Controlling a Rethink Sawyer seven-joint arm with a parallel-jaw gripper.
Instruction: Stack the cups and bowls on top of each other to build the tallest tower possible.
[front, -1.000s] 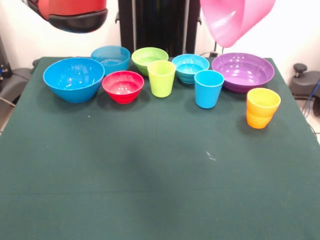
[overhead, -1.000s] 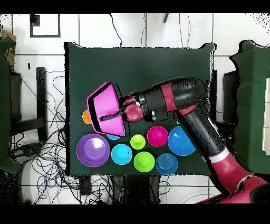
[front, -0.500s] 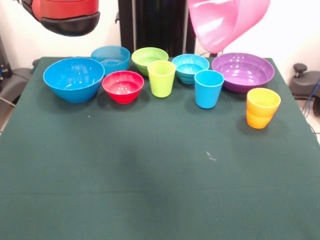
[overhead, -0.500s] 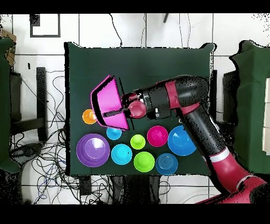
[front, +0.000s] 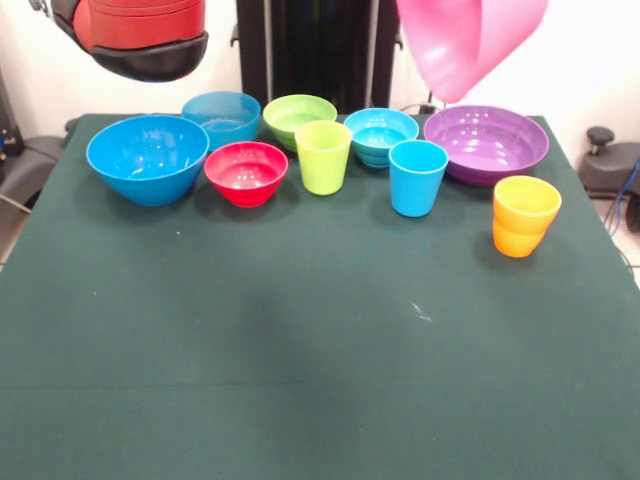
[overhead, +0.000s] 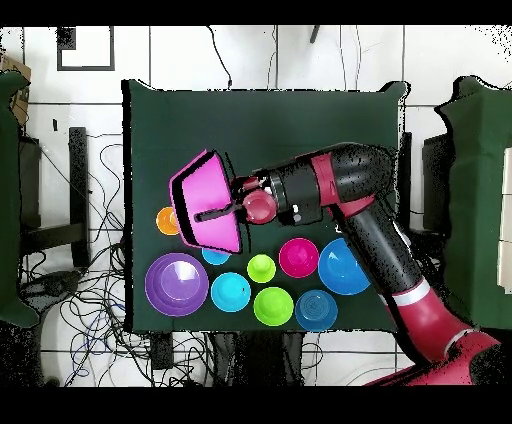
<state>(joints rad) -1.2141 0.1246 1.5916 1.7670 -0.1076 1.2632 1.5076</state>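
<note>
Pink bowl, front view: the huge pink bowl (front: 470, 40) hangs tilted in the air, above the wide purple bowl (front: 487, 143) and apart from it.
Other ware, front view: the light blue cup (front: 417, 177) stands just beside the purple bowl; the orange cup (front: 525, 216) stands in front of the purple bowl; the lime green cup (front: 323, 156), the small red bowl (front: 246, 172) and the large blue bowl (front: 147, 157) stand farther to the other side.
Gripper, overhead view: the gripper (overhead: 212, 213) is clamped on the rim of the pink bowl, one dark finger lying across the bowl's outside.
Step, my judgement: the base of the tower is being carried; nothing is stacked yet.
Next move, my judgement: the bowl must be turned level and set down on bare cloth of the table (front: 320, 380), well away from the purple bowl.
Change, both views: half a second ago the pink bowl hung more toward the light blue cup; it has swung back toward the purple bowl, near to where it was one second ago.
</note>
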